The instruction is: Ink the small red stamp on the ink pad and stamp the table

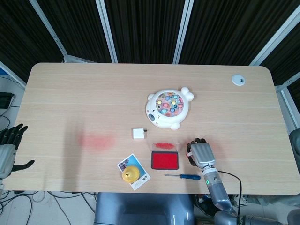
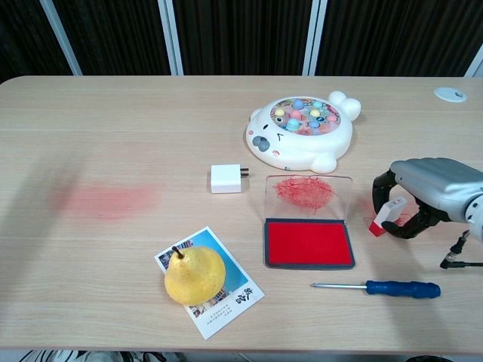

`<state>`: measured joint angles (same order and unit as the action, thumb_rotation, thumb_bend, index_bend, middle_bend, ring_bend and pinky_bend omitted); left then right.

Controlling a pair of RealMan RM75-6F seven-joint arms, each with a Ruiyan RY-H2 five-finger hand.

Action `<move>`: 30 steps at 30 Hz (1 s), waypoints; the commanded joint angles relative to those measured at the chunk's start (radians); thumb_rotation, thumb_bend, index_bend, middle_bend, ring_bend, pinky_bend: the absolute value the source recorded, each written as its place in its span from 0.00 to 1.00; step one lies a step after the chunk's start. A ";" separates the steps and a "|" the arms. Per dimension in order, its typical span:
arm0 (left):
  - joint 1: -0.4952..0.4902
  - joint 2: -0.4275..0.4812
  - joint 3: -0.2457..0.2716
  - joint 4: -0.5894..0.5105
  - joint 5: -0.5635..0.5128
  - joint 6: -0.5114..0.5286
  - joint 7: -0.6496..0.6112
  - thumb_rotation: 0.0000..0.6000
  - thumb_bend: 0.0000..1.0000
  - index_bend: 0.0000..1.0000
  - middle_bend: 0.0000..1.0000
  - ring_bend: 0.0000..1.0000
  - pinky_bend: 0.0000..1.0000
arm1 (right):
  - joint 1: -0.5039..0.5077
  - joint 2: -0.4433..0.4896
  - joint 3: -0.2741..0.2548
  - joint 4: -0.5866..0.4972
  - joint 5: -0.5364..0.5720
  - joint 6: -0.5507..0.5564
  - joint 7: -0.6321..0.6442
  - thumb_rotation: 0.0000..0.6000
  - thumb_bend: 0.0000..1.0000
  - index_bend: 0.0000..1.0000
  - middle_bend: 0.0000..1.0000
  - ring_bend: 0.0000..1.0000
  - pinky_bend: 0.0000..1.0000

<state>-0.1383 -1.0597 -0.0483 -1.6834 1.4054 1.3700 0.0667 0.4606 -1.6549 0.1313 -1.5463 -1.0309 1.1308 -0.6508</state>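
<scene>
Chest view: right robot hand [image 2: 427,194] pinches tilted red stamp [image 2: 386,216] beside ink pad [image 2: 308,242]; screwdriver [image 2: 379,287] lies nearby on tabletop [image 2: 113,121].

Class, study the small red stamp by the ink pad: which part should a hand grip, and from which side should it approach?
Grip the small red stamp by its pale upper body, leaving the red base free for inking. Approach from above on its right, as the right hand does: the ink pad lies to its left.
</scene>
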 commanded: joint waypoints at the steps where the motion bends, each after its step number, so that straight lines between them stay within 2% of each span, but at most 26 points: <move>1: -0.001 0.001 0.001 -0.001 0.000 -0.002 0.001 1.00 0.00 0.00 0.00 0.00 0.00 | 0.001 -0.001 -0.002 0.003 -0.003 0.003 0.003 1.00 0.51 0.63 0.48 0.29 0.28; 6: -0.001 0.002 0.001 -0.003 -0.001 -0.001 0.000 1.00 0.00 0.00 0.00 0.00 0.00 | 0.000 -0.001 -0.007 0.006 -0.032 0.016 0.028 1.00 0.60 0.72 0.57 0.40 0.39; 10: -0.001 0.002 0.001 -0.004 -0.001 -0.001 0.000 1.00 0.00 0.00 0.00 0.00 0.00 | -0.004 0.006 -0.016 -0.003 -0.067 0.030 0.055 1.00 0.63 0.76 0.61 0.46 0.46; 24: 0.000 0.005 0.002 -0.009 -0.006 -0.002 -0.005 1.00 0.00 0.00 0.00 0.00 0.00 | -0.010 0.037 -0.063 -0.173 -0.201 0.080 0.056 1.00 0.64 0.78 0.62 0.48 0.47; 30: 0.000 0.006 0.002 -0.011 -0.008 -0.005 -0.004 1.00 0.00 0.00 0.00 0.00 0.00 | 0.001 -0.014 -0.061 -0.184 -0.172 0.068 0.018 1.00 0.64 0.78 0.62 0.48 0.47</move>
<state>-0.1387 -1.0536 -0.0460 -1.6943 1.3971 1.3655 0.0626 0.4572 -1.6543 0.0693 -1.7285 -1.2138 1.2033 -0.6227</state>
